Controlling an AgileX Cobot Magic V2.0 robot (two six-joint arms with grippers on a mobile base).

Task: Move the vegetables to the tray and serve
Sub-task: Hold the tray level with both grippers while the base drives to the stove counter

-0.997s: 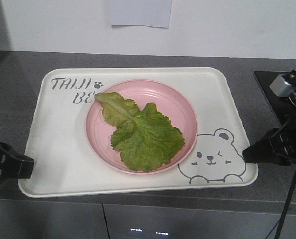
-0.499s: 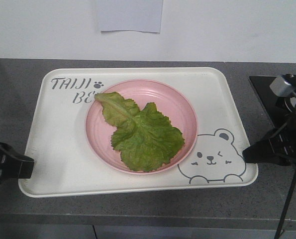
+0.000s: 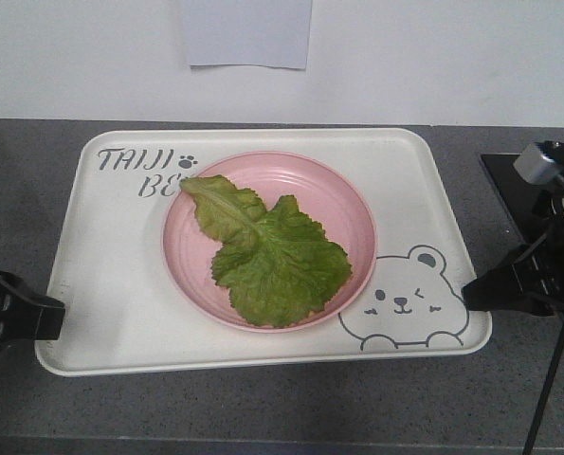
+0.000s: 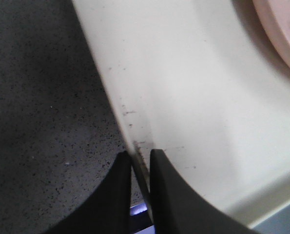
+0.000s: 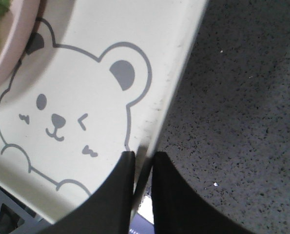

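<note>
Lettuce leaf (image 3: 267, 254) is lying on pink plate (image 3: 353, 204) on the TAIJI BEAR tray (image 3: 120, 275): transfer looks done. Left gripper (image 4: 140, 168) and right gripper (image 5: 144, 168) are each pinching a tray rim; serving is pending.

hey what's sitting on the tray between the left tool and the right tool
In the front view, the pink plate holding the lettuce leaf lies between the left tool and right tool, which pinch the tray at opposite rims.
</note>
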